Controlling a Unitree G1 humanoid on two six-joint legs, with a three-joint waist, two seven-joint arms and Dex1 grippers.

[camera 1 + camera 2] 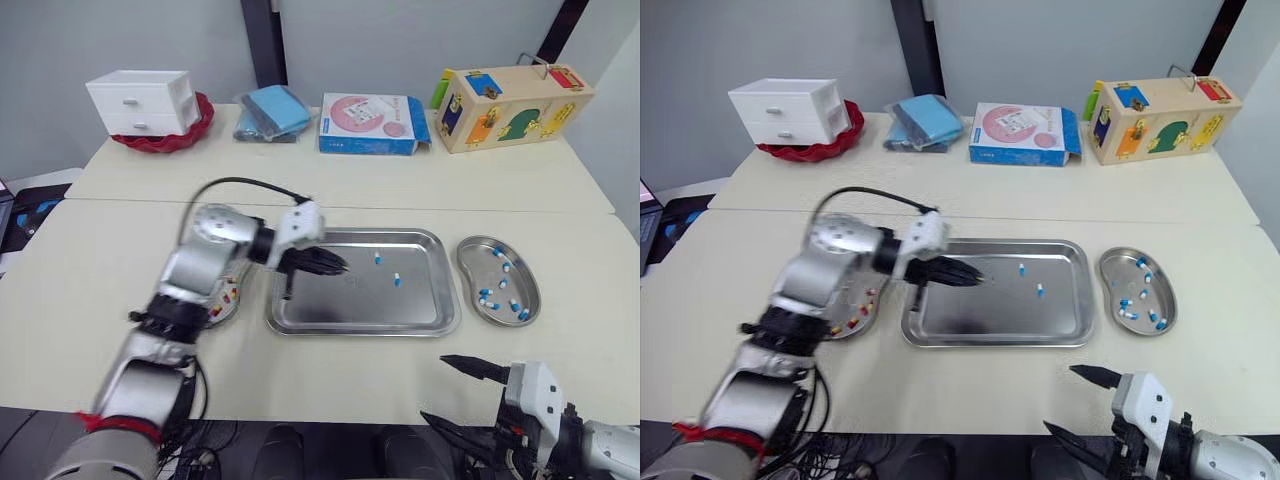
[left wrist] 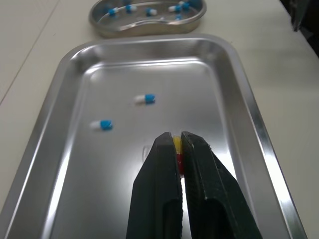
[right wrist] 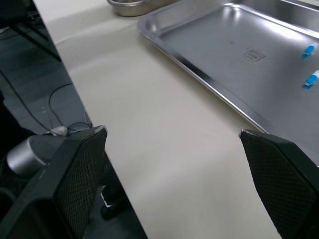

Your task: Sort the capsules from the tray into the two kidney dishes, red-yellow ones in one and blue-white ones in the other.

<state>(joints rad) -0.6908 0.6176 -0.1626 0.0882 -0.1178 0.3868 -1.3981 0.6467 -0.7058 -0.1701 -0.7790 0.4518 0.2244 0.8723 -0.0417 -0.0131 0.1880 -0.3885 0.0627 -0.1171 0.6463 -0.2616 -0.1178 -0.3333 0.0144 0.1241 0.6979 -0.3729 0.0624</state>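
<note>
My left gripper (image 1: 335, 265) hovers over the left part of the steel tray (image 1: 360, 312). In the left wrist view it is shut on a red-yellow capsule (image 2: 177, 151), pinched between the black fingertips. Two blue-white capsules (image 1: 378, 258) (image 1: 396, 280) lie loose in the tray. The kidney dish (image 1: 466, 262) right of the tray holds several blue-white capsules (image 1: 487, 297). The kidney dish (image 1: 228, 302) left of the tray holds red-yellow capsules and is partly hidden by my left arm. My right gripper (image 1: 436, 388) is open, low at the table's front edge, holding nothing.
Along the back of the table stand a white drawer box (image 1: 142, 101) on a red bowl, a blue cloth bundle (image 1: 272, 112), a blue and pink box (image 1: 370, 123) and a wooden toy box (image 1: 512, 105). Bare tabletop (image 3: 164, 149) lies between the tray and the front edge.
</note>
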